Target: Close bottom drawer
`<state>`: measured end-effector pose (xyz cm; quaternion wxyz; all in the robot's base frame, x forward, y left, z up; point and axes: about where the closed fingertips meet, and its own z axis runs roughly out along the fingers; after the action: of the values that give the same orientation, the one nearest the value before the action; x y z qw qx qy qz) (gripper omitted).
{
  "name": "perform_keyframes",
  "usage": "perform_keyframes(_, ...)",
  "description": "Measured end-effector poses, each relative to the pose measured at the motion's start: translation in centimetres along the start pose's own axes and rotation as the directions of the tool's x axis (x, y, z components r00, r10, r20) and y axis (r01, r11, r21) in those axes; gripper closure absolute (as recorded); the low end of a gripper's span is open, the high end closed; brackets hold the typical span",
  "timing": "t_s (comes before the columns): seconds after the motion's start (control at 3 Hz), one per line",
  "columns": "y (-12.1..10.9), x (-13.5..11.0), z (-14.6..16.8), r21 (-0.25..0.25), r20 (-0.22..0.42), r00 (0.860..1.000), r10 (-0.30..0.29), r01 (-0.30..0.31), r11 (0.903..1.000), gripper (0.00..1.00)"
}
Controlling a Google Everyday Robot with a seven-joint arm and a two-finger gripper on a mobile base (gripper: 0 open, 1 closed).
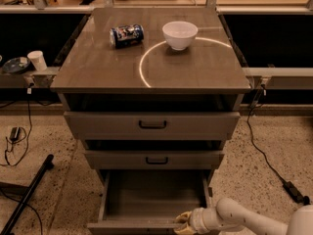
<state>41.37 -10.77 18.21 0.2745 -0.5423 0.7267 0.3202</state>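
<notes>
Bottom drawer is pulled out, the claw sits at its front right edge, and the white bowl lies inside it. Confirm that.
Wrong on the bowl. The camera view shows the bottom drawer pulled out and the claw at its front right edge, but the white bowl stands on the cabinet top, not inside the drawer.

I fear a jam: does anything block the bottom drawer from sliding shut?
Nothing visible does. The bottom drawer is pulled out with a bare interior, and the gripper sits at its front edge, right of centre.

Speckled terrazzo floor (58, 180), black cables (264, 153), dim light; jaws low, centre-right.
</notes>
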Motion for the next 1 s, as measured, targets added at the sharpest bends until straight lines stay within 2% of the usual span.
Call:
perform_keyframes(0.33,0.0,0.0,0.01,0.0,0.0,1.0,0.0,0.0,1.0,0.58)
perform_keyframes(0.67,0.01,0.0,0.01,0.0,0.0,1.0,0.0,0.0,1.0,0.69)
perform_keyframes(1.0,0.01,0.0,0.01,0.0,0.0,1.0,0.0,0.0,1.0,0.93)
